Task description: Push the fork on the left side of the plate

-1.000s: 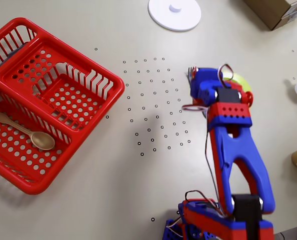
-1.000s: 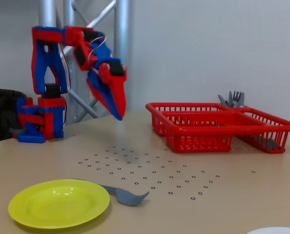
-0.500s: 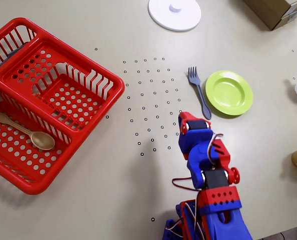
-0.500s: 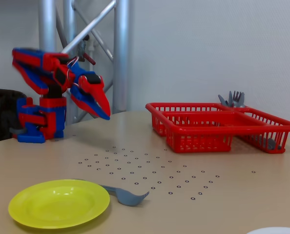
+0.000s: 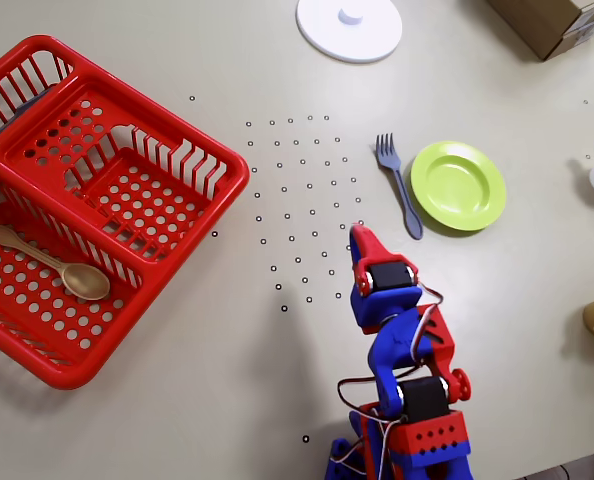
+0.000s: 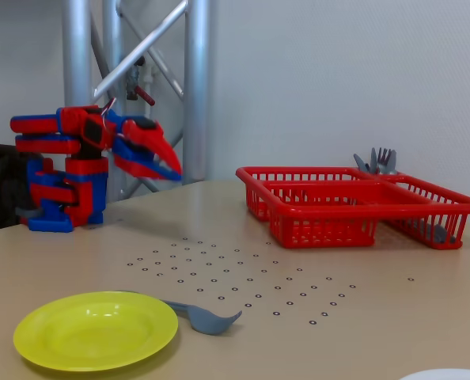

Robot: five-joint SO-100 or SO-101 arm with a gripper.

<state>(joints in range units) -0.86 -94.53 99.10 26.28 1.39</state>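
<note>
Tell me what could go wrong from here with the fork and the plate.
The fork already lies against the plate rim in the overhead view, so another push might slide it under or shove the plate. The pincer sits folded back near the base; if it swings out again, it might clip the fork's handle.

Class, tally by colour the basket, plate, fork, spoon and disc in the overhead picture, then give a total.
Red: 1, basket
Lime green: 1, plate
Slate blue: 1, fork
Tan: 1, spoon
White: 1, disc
Total: 5
</note>
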